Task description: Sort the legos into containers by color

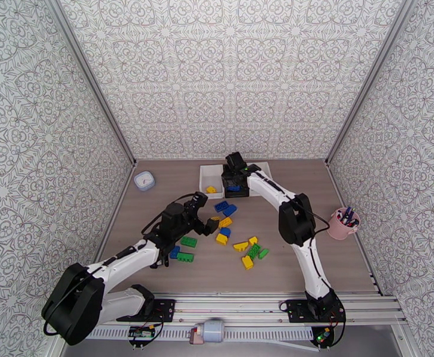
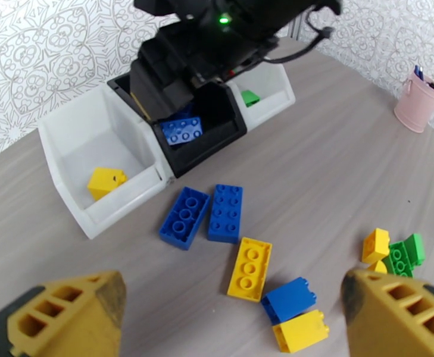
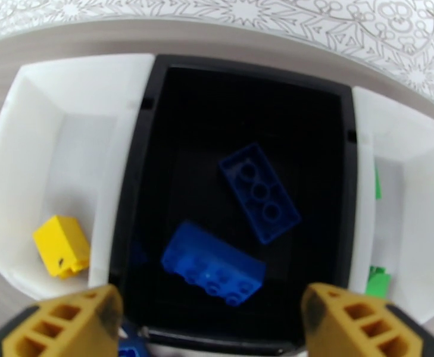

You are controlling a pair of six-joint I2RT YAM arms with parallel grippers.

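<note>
My left hand [image 2: 231, 319] hangs wide open and empty over the loose legos [image 2: 225, 212] mid-worktop. I judge the flat yellow brick [image 2: 249, 268] the next pick. I should come straight down with fingers across its narrow width, clear of the blue brick [image 2: 288, 298] just beside its near end, then carry it to the white bin [image 2: 68, 144] at the far edge. My right hand [image 3: 214, 316], also wide and empty, hangs above the black bin [image 3: 246, 69], where two blue bricks [image 3: 259, 191] lie.

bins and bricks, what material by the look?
White bins: likely moulded plastic, thin smooth walls, slight sheen. Black bin: same shape, looks like plastic, dark interior hides finish. Bricks: hard glossy plastic, crisp studs, saturated colour.
</note>
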